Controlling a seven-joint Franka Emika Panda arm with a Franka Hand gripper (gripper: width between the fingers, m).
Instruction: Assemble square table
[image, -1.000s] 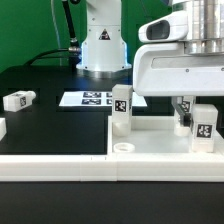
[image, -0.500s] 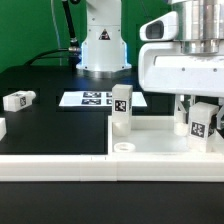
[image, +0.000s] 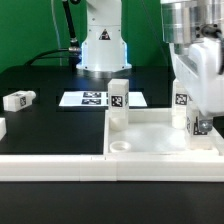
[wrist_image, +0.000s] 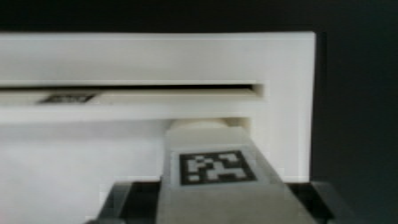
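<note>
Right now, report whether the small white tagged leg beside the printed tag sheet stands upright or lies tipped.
Upright: the small white tagged leg stands on end on the square white tabletop's far rim, tag facing the exterior camera.

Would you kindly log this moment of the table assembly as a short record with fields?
tabletop: large white plastic square tray-like top, lying on the black table
standing leg: white tagged block leg upright at the top's far corner
held leg: second white tagged leg, tilted, between the jaws
gripper: gripper shut on the held leg
loose leg: white tagged block lying at the exterior view's left
marker board: flat white sheet, behind the top
</note>
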